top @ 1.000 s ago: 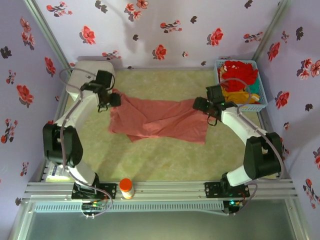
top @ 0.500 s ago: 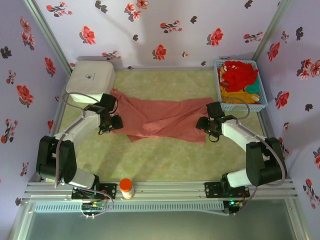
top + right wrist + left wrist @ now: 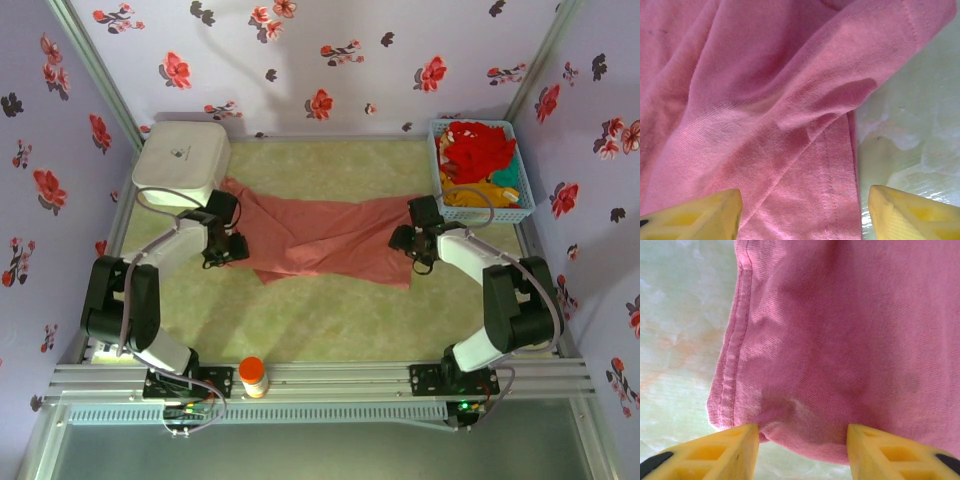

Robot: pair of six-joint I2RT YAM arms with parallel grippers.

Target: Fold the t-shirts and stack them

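A salmon-pink t-shirt [image 3: 320,238] lies spread and creased across the middle of the table. My left gripper [image 3: 236,249] is low at its left edge, open. In the left wrist view the yellow fingertips [image 3: 715,455] straddle a rounded fold of the pink cloth [image 3: 840,340] without pinching it. My right gripper [image 3: 404,244] is low at the shirt's right edge, also open. Its fingertips [image 3: 695,215] stand wide apart over the stitched hem [image 3: 835,190]. Red [image 3: 478,150], orange-yellow [image 3: 470,192] and teal [image 3: 508,178] t-shirts are heaped in the basket.
The light-blue lattice basket [image 3: 490,214] stands at the back right. A white rounded box [image 3: 180,160] sits at the back left, just behind the shirt's corner. An orange-capped bottle [image 3: 252,375] stands on the front rail. Pale green table surface [image 3: 330,310] lies bare in front of the shirt.
Both arms came down from the shirt's far corners toward its side edges. The left arm moved off the white box. The right jaws narrowed somewhat; the shirt lies flatter.
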